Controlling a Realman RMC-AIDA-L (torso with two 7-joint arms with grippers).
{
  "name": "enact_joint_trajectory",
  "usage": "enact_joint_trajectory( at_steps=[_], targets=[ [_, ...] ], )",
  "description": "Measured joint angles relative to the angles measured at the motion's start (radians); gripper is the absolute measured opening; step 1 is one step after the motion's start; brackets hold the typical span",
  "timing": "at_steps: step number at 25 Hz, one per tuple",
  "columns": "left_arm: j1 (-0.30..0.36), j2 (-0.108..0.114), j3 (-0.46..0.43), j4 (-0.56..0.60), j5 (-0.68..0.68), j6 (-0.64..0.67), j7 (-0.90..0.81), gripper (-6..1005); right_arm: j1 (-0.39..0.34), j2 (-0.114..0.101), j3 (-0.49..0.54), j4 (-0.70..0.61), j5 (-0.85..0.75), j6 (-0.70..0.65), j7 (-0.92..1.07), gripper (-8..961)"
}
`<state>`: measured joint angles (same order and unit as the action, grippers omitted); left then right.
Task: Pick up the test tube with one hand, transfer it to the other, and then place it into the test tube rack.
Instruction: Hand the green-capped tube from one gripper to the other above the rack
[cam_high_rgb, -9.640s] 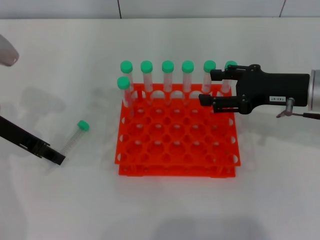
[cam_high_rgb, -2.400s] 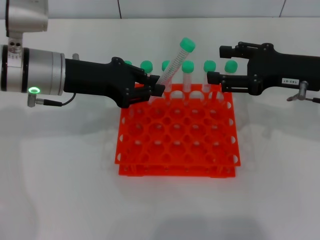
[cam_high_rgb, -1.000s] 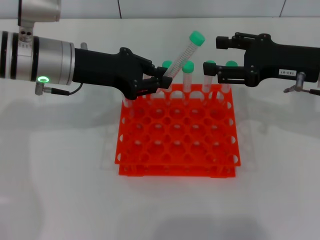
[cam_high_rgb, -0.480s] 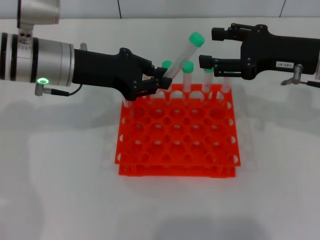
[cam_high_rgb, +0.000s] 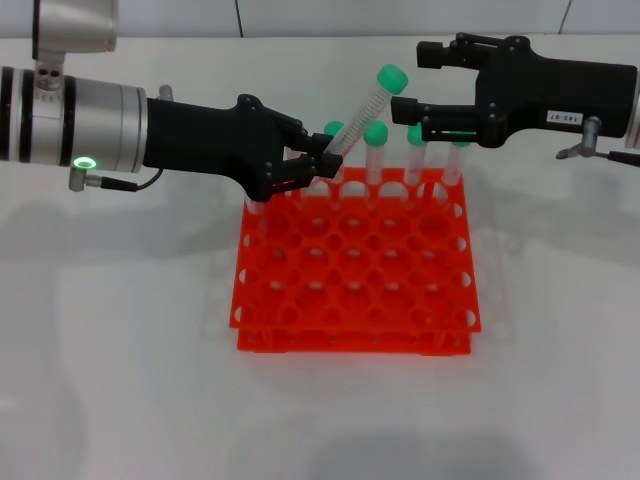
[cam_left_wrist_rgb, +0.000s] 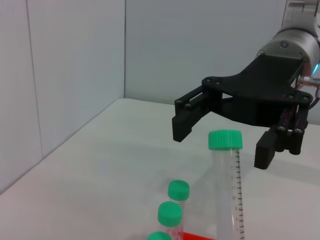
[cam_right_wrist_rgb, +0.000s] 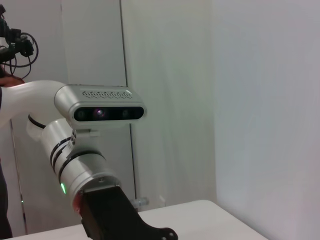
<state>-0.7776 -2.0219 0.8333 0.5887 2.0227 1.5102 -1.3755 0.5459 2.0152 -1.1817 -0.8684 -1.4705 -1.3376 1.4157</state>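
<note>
Standing on white table (cam_high_rgb: 120, 380): rack (cam_high_rgb: 355, 262).

A white table (cam_high_rgb: 120, 380) fills the head view. Pale wall panels (cam_high_rgb: 400, 15) run along the top edge, with dark seams at upper centre and upper right.

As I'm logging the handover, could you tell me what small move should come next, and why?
Probably the right pincer should ease a little farther toward the test tube and shut on its cap. It stands open beside the cap, not yet around it, while the left pincer grips the tilted tube's lower end above the rack.
</note>
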Motion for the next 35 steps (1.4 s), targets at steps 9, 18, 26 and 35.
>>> enact_joint_trajectory(
  at_steps=[9, 18, 26, 35],
  targets=[
    [-0.003, -0.003, -0.001, 0.000, -0.002, -0.010, 0.005, 184, 0.005, 0.001, -0.007, 0.000, 0.011, -0.003, 0.000, 767],
    [-0.006, -0.005, 0.001, 0.000, -0.003, -0.012, 0.006, 184, 0.011, 0.004, -0.011, 0.001, 0.011, -0.006, 0.000, 767],
    [-0.009, -0.010, 0.001, 0.000, -0.003, -0.012, 0.006, 184, 0.012, 0.005, -0.011, 0.004, 0.017, -0.001, 0.000, 758],
    [-0.011, -0.014, 0.004, 0.000, -0.003, -0.012, 0.007, 184, 0.013, 0.005, -0.012, 0.007, 0.023, 0.000, 0.000, 577]
  ],
)
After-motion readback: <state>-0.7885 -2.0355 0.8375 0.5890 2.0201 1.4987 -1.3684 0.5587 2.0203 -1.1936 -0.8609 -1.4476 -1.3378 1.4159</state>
